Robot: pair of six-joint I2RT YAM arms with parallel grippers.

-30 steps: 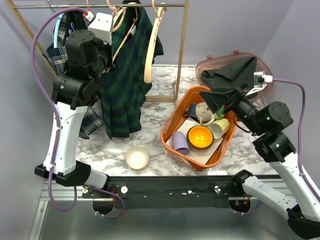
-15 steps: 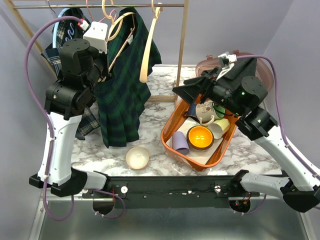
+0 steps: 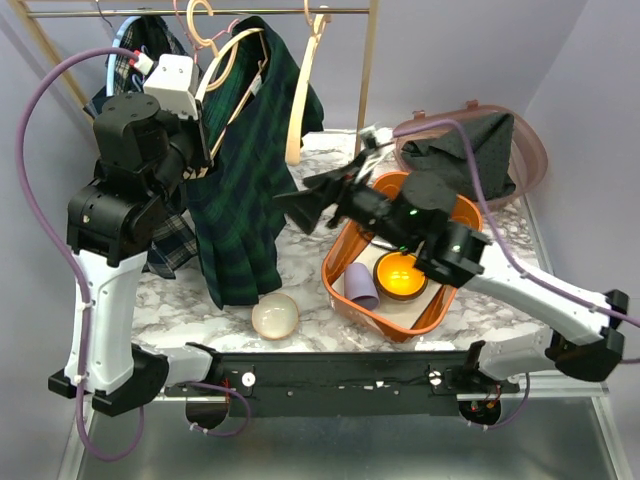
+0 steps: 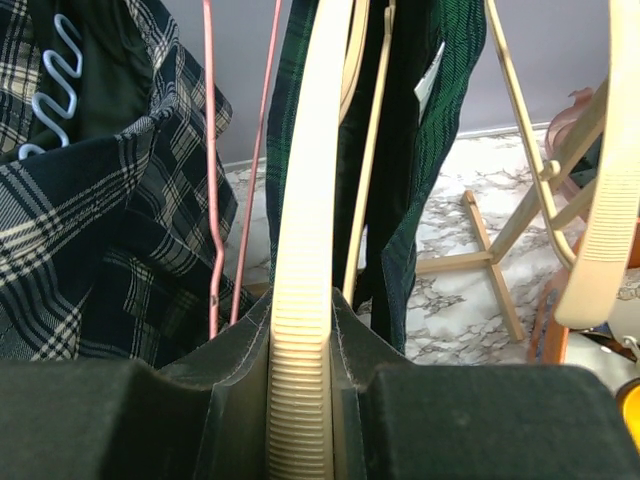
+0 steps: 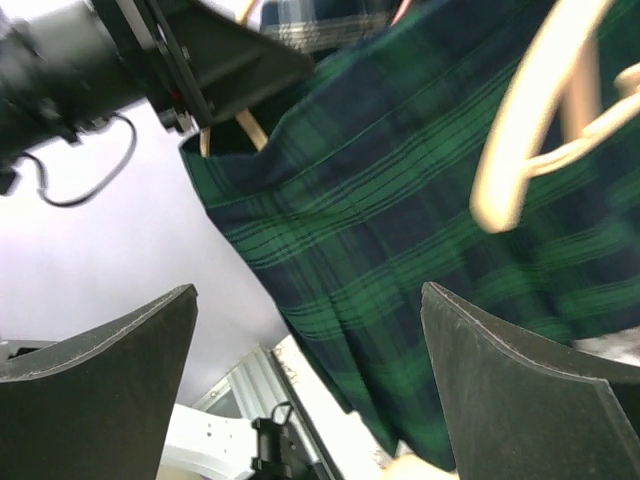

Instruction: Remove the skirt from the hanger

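I see the light wooden clothes rack [image 3: 366, 90] at the back of the table, and the dark green tartan pleated skirt [image 3: 250, 180] hangs from its rail on the cream ribbed hanger [image 4: 305, 180]. To the right of the skirt sits the orange plastic basket [image 3: 332, 262]. My left gripper [image 4: 300, 330] is clenched on the hanger's arm. My right gripper [image 5: 310, 340] is spread wide, facing the skirt's cloth, with nothing between its fingers. A small pale round bowl [image 3: 275, 317] lies below the hem.

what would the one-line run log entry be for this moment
left fingers: shut on cream ribbed plastic hanger | right fingers: open, facing dark green plaid skirt | skirt: hanging from wooden rack, not removed
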